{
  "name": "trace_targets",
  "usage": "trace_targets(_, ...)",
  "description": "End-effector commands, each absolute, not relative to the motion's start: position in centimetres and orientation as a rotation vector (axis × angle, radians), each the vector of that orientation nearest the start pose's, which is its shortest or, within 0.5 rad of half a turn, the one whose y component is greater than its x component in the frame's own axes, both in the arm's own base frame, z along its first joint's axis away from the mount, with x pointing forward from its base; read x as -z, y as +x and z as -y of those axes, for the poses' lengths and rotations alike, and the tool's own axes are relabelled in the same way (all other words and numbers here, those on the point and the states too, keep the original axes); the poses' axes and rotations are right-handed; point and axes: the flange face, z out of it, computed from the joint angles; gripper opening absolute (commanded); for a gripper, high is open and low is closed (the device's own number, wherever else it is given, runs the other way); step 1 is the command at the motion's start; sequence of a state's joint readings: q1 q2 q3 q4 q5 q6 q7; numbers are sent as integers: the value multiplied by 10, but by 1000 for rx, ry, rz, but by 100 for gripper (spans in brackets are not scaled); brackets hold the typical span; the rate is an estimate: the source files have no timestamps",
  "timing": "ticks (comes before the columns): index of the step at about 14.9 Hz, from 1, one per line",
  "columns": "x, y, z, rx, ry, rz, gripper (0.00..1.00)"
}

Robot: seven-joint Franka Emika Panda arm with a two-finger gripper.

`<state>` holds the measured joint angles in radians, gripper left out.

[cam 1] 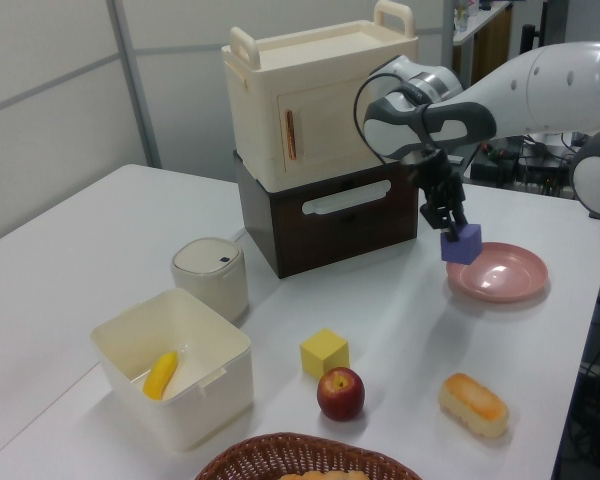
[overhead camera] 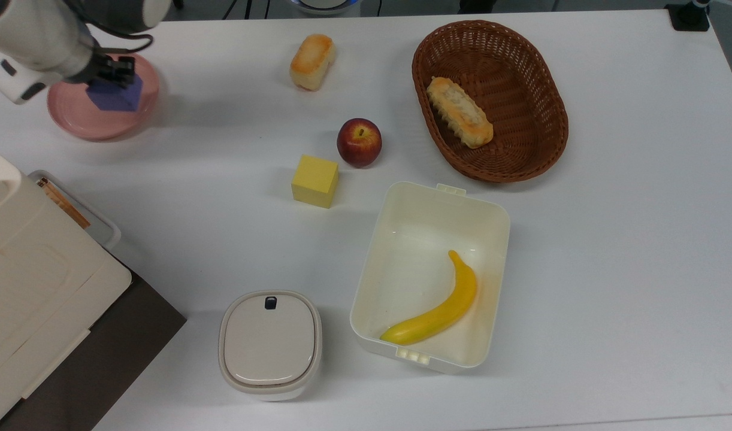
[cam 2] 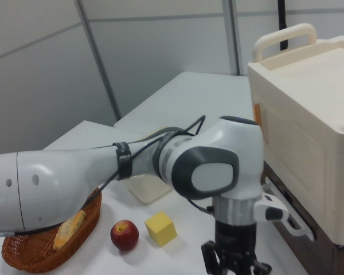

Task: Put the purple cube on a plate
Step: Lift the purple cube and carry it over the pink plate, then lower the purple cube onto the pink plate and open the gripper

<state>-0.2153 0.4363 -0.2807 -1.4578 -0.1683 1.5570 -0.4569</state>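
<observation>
Tool [overhead camera: 115, 75]: closed on the purple cube [overhead camera: 117, 96], gripping it from above at the upper left of the top view. In the left view the tool [cam 1: 447, 222] carries the cube [cam 1: 461, 243] clear of the surface, hanging over the far left edge of the pink plate [cam 1: 500, 272] at the right of the frame. Judgement: the cube is held aloft so it clears the raised rim; lowering and release remain to be done.

Plate [overhead camera: 72, 123]: no contents visible in the top view; the cube overlaps its right half from above. It is not resting on the plate.

Table [overhead camera: 611, 239], working outward: a bread roll [overhead camera: 311, 54] lies loose at upper centre of the top view. An apple [overhead camera: 359, 142] and a yellow cube [overhead camera: 315, 181] sit just beside each other at mid-frame, well apart from the plate and unlikely to interfere.

Containers: the brown wicker basket [overhead camera: 540, 108], upper right, holds one long pastry [overhead camera: 459, 112]. The open cream box [overhead camera: 402, 239], lower centre, holds a banana [overhead camera: 439, 311]. The small lidded pot [overhead camera: 270, 344], lower left of centre, is shut; contents cannot be told. The cream cabinet [cam 1: 325, 100] stands on a dark base at the upper middle of the left view.
</observation>
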Motion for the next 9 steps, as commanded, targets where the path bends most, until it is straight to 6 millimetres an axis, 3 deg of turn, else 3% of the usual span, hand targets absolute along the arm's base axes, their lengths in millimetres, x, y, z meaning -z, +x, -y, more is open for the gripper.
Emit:
trace_targets(1, -420, 556, 321, -754, -3190, 71, 25)
trace_targets(3, -412, 557, 323, -778, -3188, 78, 54)
trace_targets(6, -407, 557, 324, -818, -3198, 93, 86)
trace_targets(8, -408, 558, 324, -815, -3199, 92, 100)
trace_targets(9, -409, 559, 323, -810, -3201, 97, 100)
